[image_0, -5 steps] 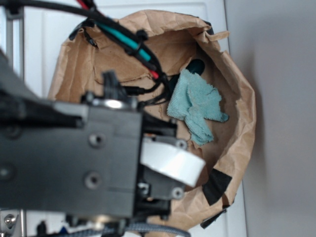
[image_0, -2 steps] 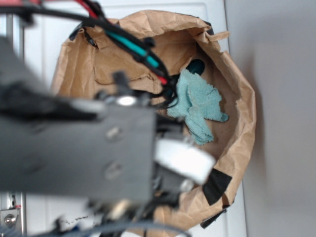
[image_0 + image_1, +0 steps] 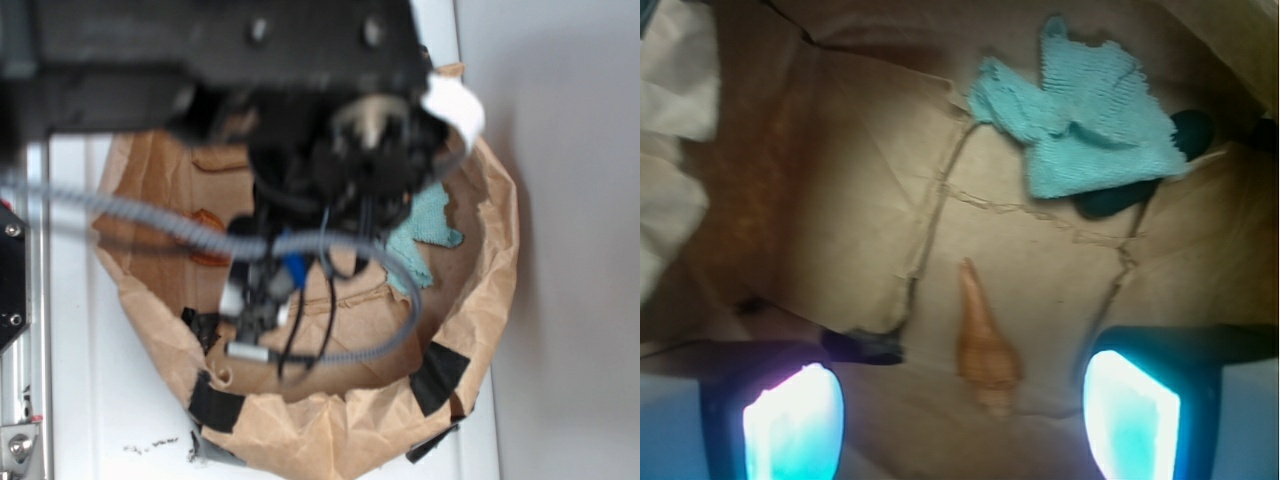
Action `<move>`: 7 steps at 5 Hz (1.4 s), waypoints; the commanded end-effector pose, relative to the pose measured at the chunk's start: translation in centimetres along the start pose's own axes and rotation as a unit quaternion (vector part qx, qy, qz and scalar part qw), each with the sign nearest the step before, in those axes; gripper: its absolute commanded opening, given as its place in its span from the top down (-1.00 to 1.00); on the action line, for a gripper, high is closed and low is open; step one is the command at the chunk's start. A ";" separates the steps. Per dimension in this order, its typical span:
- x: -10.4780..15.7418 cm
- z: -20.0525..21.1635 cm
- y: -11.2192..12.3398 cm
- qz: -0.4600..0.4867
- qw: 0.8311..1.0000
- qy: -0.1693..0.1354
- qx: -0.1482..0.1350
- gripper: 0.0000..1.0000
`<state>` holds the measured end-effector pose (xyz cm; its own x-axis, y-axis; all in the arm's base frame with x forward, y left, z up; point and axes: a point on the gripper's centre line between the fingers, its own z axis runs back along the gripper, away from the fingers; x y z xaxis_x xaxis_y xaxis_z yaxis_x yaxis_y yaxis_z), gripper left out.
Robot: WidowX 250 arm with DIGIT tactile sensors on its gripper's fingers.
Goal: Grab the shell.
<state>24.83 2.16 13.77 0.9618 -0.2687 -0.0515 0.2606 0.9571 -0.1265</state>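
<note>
Since a second ago my arm has swung from the lower left of the exterior view up to the top of the frame, and its blurred body now covers the upper part of the paper bag [image 3: 480,290] and most of the teal cloth [image 3: 425,225]; the bag and cloth lie where they lay.

On the wrist view the gripper [image 3: 962,420] has its fingers wide apart, one glowing pad at the lower left [image 3: 792,425] and the other at the lower right [image 3: 1130,420], and nothing is between them but bag floor and the shell [image 3: 983,340]. It lies flat on the creased brown paper at lower centre of that frame, thin point toward the top, knobbly thick end toward the bottom edge, clear of both pads.

Further up and right in the wrist view the teal cloth [image 3: 1090,120] sits crumpled, well apart from the shell, with a dark rounded thing [image 3: 1190,130] poking out at its right edge; I cannot tell what that is.

In the exterior view an orange-brown shape at the bag's left inner side [image 3: 207,222] may be the shell, though cables blur it. Black tape patches [image 3: 438,378] hold the bag's lower rim, and the bag rests on a white bench [image 3: 100,420].
</note>
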 end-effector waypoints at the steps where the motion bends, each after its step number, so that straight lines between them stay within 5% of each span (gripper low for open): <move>1: -1.9 -3.2 0.8 -0.036 0.996 -0.064 0.043 -1.00; 5: -3.3 -12.8 -0.1 -0.029 0.994 -0.042 0.102 -1.00; 6: -2.7 -12.4 0.0 -0.010 0.994 -0.053 0.094 1.00; 7: -2.0 -10.3 -0.5 0.016 0.996 -0.060 0.069 1.00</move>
<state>20.96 1.22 2.69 0.9734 -0.2291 0.0063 0.2292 0.9734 -0.0048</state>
